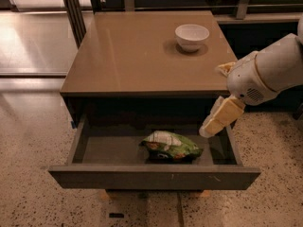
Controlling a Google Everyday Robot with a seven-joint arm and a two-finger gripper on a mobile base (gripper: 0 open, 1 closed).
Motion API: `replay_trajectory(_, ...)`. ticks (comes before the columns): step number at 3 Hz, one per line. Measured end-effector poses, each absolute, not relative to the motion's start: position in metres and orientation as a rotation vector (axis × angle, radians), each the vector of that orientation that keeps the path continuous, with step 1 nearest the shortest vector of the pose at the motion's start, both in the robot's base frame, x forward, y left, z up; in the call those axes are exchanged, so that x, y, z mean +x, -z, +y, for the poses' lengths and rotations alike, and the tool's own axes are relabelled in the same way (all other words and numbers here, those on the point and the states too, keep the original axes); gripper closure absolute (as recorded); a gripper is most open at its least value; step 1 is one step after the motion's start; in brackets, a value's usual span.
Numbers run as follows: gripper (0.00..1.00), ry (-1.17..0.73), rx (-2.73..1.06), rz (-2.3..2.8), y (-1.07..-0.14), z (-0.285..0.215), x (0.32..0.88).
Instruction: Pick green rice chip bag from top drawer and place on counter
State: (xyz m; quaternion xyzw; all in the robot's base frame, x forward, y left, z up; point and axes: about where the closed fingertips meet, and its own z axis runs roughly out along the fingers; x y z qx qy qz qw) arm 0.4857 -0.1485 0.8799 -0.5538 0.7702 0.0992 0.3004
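Hand (218, 118) over top drawer (154, 178), right side, grip open, green rice chip bag (170, 146) inside, print unreadable

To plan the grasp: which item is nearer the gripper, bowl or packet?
The glossy green snack packet in the dark drawer: the gripper hangs over that drawer's right end; the white bowl sits on the tan counter.

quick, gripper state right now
Gripper: open; it hangs over the right end of the top drawer, apart from the green rice chip bag.
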Motion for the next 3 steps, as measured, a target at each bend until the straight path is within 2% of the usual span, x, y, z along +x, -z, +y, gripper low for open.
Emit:
replay_trajectory(1, 0.00, -0.267, -1.433, 2.044, -0.876, -0.152, 0.480)
replay_trajectory(3, 0.00, -0.408, -1.275, 2.001, -0.827, -0.139, 0.488)
